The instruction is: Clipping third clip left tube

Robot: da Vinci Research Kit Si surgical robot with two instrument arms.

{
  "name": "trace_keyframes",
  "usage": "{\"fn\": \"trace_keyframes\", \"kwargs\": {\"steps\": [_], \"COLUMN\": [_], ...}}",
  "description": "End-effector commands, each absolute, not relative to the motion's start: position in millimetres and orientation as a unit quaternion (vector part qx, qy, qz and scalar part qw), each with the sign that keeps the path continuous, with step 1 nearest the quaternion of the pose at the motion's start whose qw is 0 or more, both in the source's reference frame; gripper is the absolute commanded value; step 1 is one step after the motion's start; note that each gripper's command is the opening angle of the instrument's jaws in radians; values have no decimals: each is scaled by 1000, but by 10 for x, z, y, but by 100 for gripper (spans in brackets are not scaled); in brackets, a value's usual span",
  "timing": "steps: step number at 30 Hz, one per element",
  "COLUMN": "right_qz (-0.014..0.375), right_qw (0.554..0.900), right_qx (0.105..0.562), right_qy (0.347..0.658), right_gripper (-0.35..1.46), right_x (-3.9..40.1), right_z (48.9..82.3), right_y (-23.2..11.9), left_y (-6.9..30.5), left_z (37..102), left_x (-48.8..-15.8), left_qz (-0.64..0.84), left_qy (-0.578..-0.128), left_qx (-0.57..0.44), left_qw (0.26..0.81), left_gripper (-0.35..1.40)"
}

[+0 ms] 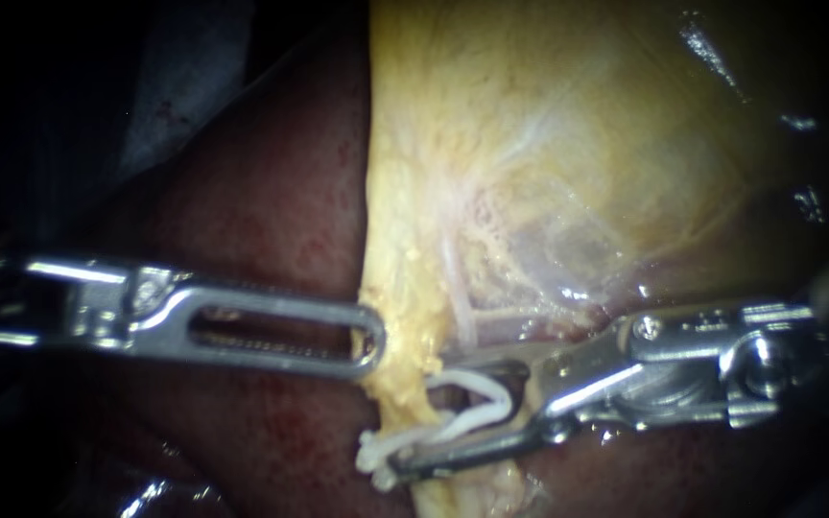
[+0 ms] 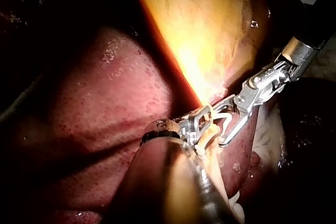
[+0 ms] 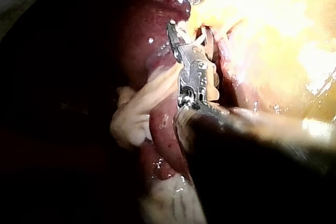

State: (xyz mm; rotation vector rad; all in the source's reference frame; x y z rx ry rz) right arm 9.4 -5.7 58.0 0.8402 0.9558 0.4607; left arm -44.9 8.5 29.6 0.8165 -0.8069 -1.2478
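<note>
The yellow gallbladder (image 1: 549, 144) hangs over the dark red liver (image 1: 271, 211). My left instrument (image 1: 371, 341) comes in level and its slotted jaws are shut on the gallbladder's lower edge. From that edge a fat-covered tube (image 1: 407, 393) runs downward. My right instrument (image 1: 414, 420) holds a white clip (image 1: 477, 403) between its wide-apart jaws, and the clip's legs straddle the tube. The left wrist view shows the clip (image 2: 218, 119) right beside my left instrument (image 2: 197, 121). In the right wrist view the right instrument (image 3: 178, 38) reaches the same spot.
Thin pale strands (image 1: 461, 307) cross the bare tissue just above the right instrument's upper jaw. A pale lump of tissue (image 3: 136, 114) lies on the liver beside the right instrument's shaft. Beyond the liver's upper left border a pale grey-white patch shows amid the dark.
</note>
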Motion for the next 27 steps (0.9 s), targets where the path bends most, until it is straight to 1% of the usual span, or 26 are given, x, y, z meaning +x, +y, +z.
{"fn": "trace_keyframes", "kwargs": {"steps": [1,20,27], "right_qz": [211,220,220], "right_qw": [779,778,778], "right_qx": [391,391,391], "right_qy": [442,439,439], "right_gripper": [53,50,48], "right_x": [97,127,132], "right_z": [579,582,583], "right_y": [-57,-53,-51], "left_y": [84,82,81], "left_z": [297,300,300], "left_x": [-450,-455,-455], "left_qz": [-552,-550,-550], "left_qy": [-356,-356,-356], "left_qx": [361,363,363], "left_qw": [662,663,662], "left_gripper": [-35,-35,-35]}}
